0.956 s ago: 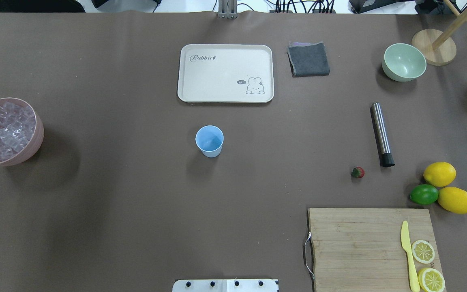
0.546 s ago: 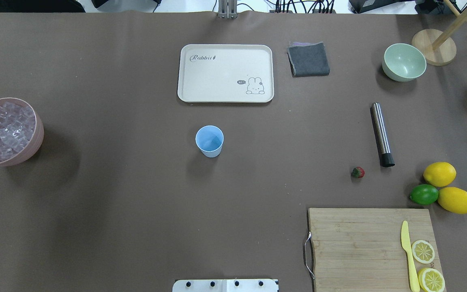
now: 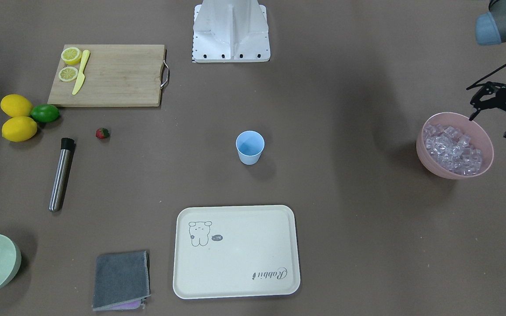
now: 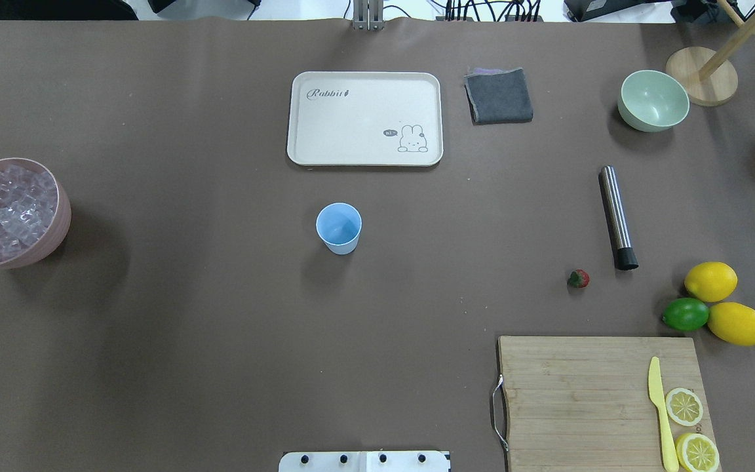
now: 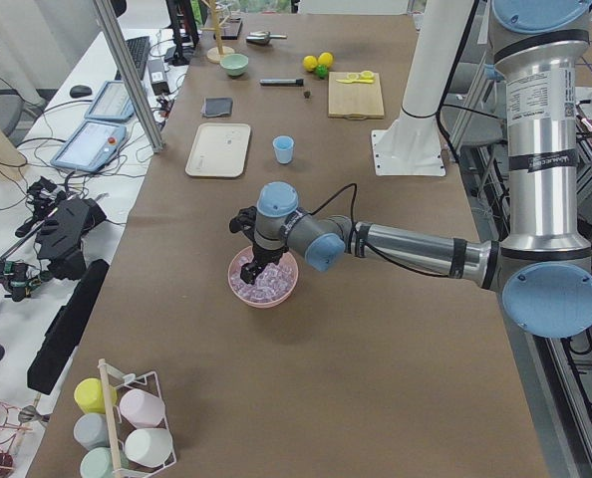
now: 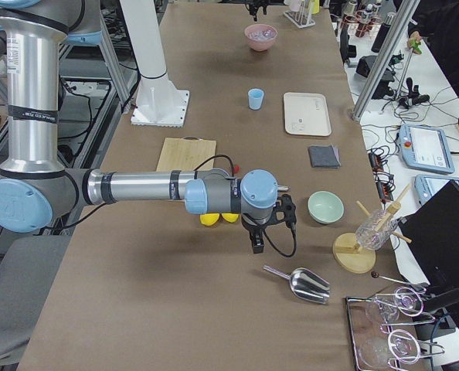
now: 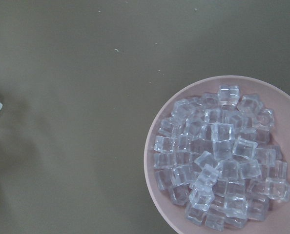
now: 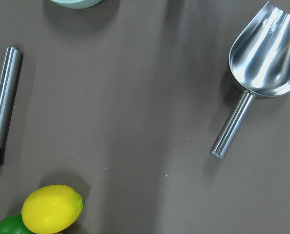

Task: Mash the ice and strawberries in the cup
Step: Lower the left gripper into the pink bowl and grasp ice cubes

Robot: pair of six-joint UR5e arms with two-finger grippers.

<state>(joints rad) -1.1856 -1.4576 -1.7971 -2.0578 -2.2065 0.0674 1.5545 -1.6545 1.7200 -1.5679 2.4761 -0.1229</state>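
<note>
The ice point(image 4: 7, 213) fills a pink bowl point(image 4: 64, 219) at the table's left edge; it also shows in the left wrist view point(image 7: 218, 156). The light-blue cup point(image 4: 339, 227) stands upright and empty mid-table. The strawberry point(image 4: 578, 278) lies on the table at the right, near a steel muddler point(image 4: 617, 216). My left gripper point(image 3: 489, 126) hovers over the bowl's outer rim, open and empty. My right gripper point(image 6: 254, 241) hangs above the table between the lemons and a metal scoop point(image 8: 262, 63); it is open.
A cream tray point(image 4: 364, 82) and a grey cloth point(image 4: 499, 96) lie behind the cup. A pale green bowl point(image 4: 653, 100) is at the back right. Two lemons point(image 4: 710, 280), a lime point(image 4: 685, 314) and a cutting board point(image 4: 580, 393) with a knife and lemon slices are at the front right.
A dark tip of my left gripper has come into the overhead view's left edge beside the pink bowl. Nothing else has moved.
</note>
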